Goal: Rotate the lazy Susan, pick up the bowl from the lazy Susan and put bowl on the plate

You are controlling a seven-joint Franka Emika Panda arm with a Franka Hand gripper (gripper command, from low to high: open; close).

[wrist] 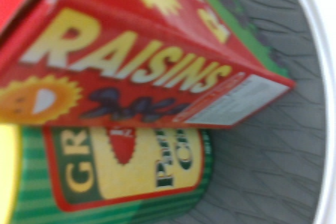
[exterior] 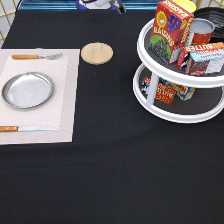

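The black bowl (exterior: 216,15) shows only partly, at the back of the lazy Susan's upper tier, behind a red tin can (exterior: 200,31). The white two-tier lazy Susan (exterior: 180,114) stands at the exterior view's right. The silver plate (exterior: 27,90) lies empty on a pale placemat (exterior: 65,100) at the exterior view's left. A small part of my gripper (exterior: 118,6) shows at the exterior view's top edge, apart from the bowl and left of the lazy Susan. The wrist view shows a red raisins box (wrist: 150,65) over a green-labelled can (wrist: 120,170), on the grey shelf (wrist: 277,150); no bowl shows there.
On the upper tier a raisins box (exterior: 170,27) and a butter box (exterior: 202,57) stand in front of the bowl. More packets (exterior: 167,91) sit on the lower tier. A wooden coaster (exterior: 97,53), a fork (exterior: 35,56) and a knife (exterior: 25,128) lie near the plate.
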